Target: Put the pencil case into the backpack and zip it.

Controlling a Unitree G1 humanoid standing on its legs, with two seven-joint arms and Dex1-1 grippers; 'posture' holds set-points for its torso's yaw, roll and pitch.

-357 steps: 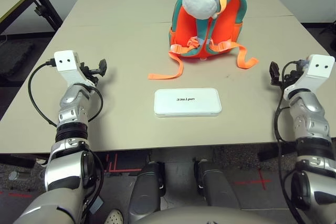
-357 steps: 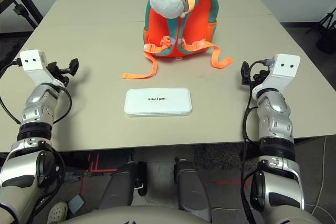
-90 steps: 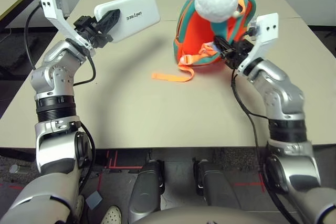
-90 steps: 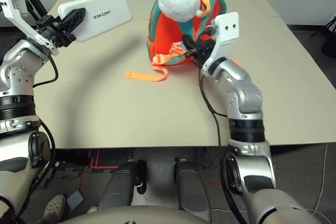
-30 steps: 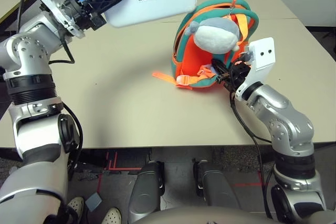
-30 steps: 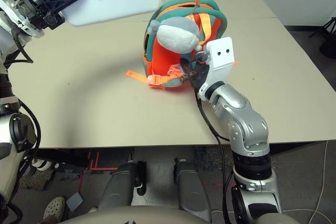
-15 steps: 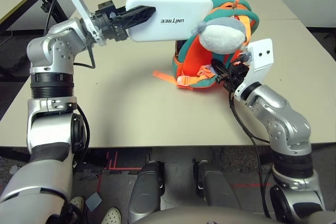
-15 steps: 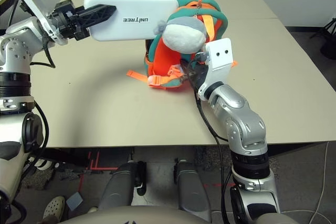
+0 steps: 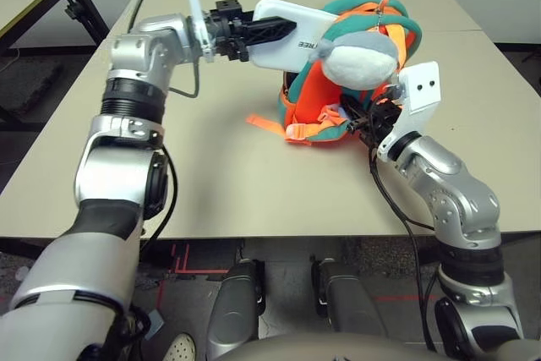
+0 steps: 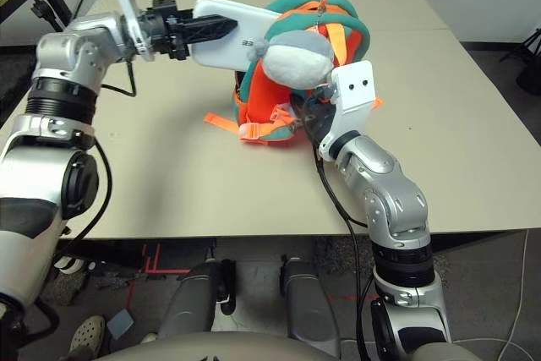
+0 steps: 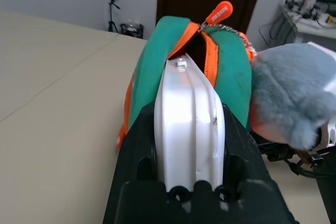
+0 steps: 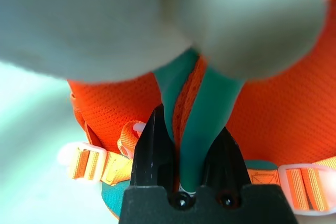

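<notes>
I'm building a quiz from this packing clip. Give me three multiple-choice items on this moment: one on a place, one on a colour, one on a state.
1. Where is the pencil case?
A. Flat on the table
B. Held in the air, its far end at the backpack's opening
C. On the floor

2. What colour is the backpack's edging?
A. Teal
B. Black
C. Yellow

3. What is the right gripper doing?
A. Open above the table
B. Shut on the pencil case
C. Shut on the backpack's teal strip

Answers:
1 B, the left gripper holds it by one end at the open zip.
2 A, teal borders the orange body.
3 C, its fingers pinch a teal strip.
</notes>
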